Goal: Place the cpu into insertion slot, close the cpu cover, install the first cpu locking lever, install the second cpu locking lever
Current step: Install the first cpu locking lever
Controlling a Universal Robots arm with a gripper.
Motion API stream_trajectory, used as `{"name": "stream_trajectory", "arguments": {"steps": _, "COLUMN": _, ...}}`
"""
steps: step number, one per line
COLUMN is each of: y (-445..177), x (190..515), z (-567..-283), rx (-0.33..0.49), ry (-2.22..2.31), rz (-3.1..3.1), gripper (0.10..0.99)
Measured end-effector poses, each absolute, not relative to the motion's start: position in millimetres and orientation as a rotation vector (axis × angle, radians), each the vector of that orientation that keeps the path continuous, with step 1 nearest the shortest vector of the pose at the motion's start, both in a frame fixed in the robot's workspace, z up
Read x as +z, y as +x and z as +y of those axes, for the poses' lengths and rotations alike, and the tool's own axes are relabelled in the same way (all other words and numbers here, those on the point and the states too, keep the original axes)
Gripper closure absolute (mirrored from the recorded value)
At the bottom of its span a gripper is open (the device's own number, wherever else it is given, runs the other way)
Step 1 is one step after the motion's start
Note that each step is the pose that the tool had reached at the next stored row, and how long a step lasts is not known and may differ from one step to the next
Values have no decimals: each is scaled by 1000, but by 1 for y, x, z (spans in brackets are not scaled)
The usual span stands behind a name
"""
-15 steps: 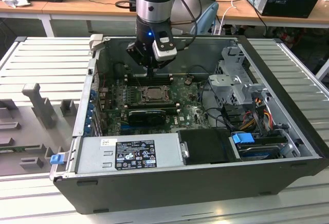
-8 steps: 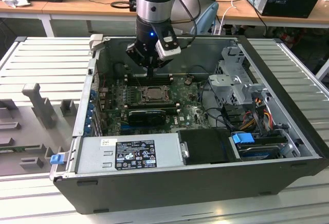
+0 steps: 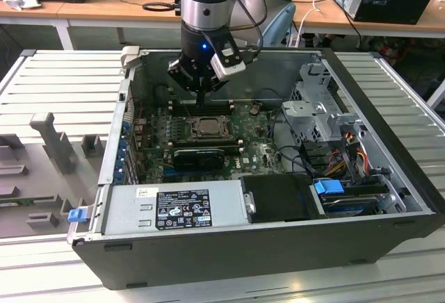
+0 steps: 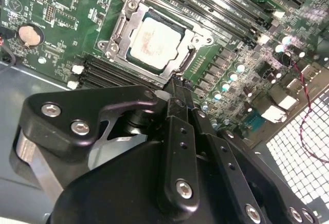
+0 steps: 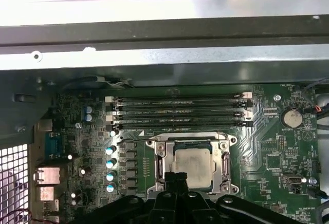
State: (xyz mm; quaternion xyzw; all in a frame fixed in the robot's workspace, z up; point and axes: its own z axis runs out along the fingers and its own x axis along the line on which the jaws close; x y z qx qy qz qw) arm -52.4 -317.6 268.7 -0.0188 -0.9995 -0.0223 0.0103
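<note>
Gripper [image 4: 177,82], nearest to you in both wrist views: its fingers [image 4: 177,111] are pressed together with nothing between them. It hangs above the insertion slot [image 3: 207,128], apart from it as far as you can judge.

Beneath it the cpu [image 4: 154,41] lies flat in the slot, pale face up, near the middle of the motherboard [image 3: 257,143]. The cpu cover [image 5: 223,157] appears folded down around the chip. Whether either locking lever is latched, you cannot tell.

Risk: a descent slightly off line would land the narrow tips on the cover's frame or the bare cpu face. That could scratch the chip or shift it in its seat.

Beside the slot, a row of capacitors [image 5: 109,162] stands toward the motherboard's port edge, close enough to be clipped by a sideways move. Beyond, the memory slots [image 5: 177,111] run along the slot's far side, and the coin cell [image 5: 292,117] sits well apart. Farthest off, loose cables [image 3: 348,150] crowd the drive-bay corner of the case [image 3: 389,108].
</note>
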Motion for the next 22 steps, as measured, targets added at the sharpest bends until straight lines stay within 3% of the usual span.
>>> {"name": "stream_trajectory", "arguments": {"steps": 22, "y": -69, "x": 269, "z": -318, "rx": -70, "ry": -48, "rz": -3134, "gripper": 980}}
